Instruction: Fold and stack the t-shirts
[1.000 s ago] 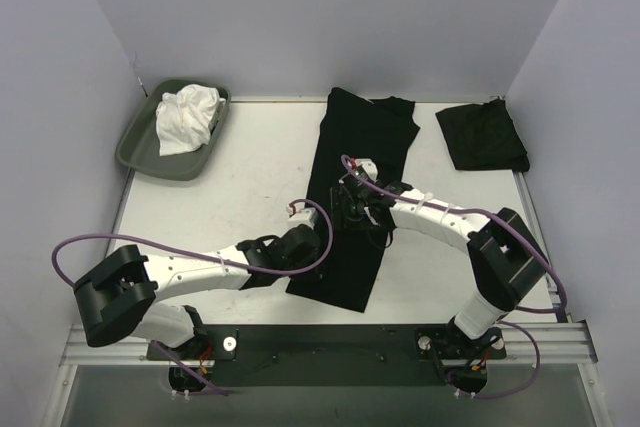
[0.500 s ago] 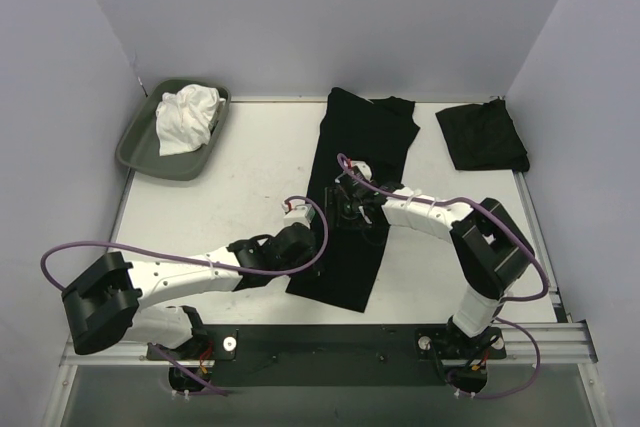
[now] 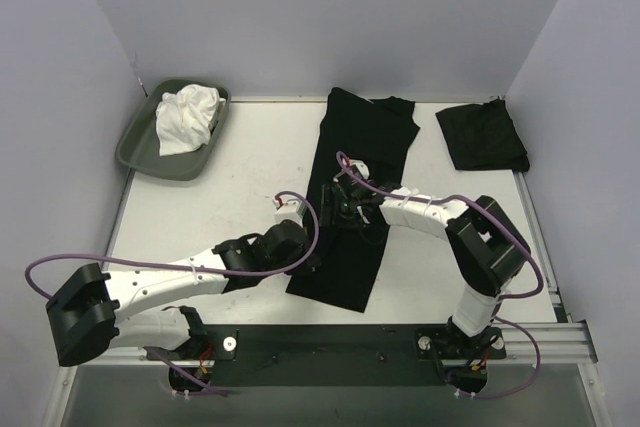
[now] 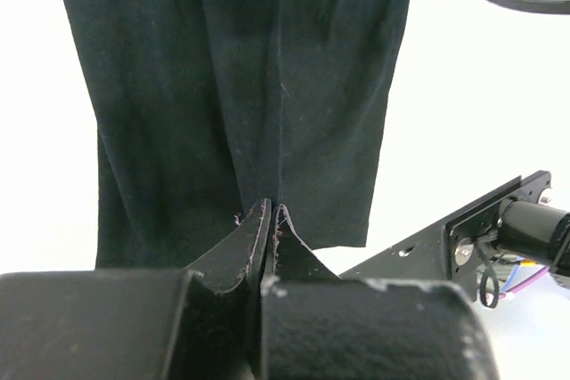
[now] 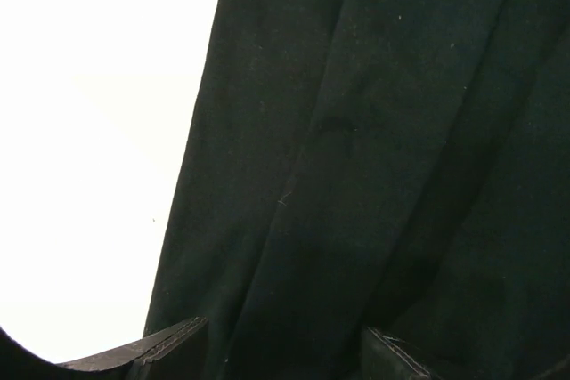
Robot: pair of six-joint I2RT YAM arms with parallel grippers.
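Black folded t-shirt [image 3: 482,137] rests far right; second t-shirt [image 3: 365,137], only a lengthwise strip, needs cross-folding and stacking; left gripper [image 4: 270,213] clenched, right gripper [image 5: 280,344] released.

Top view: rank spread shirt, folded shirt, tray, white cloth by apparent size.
1. spread shirt, clearly largest
2. tray
3. folded shirt, only a little smaller than the tray
4. white cloth, fits inside the tray
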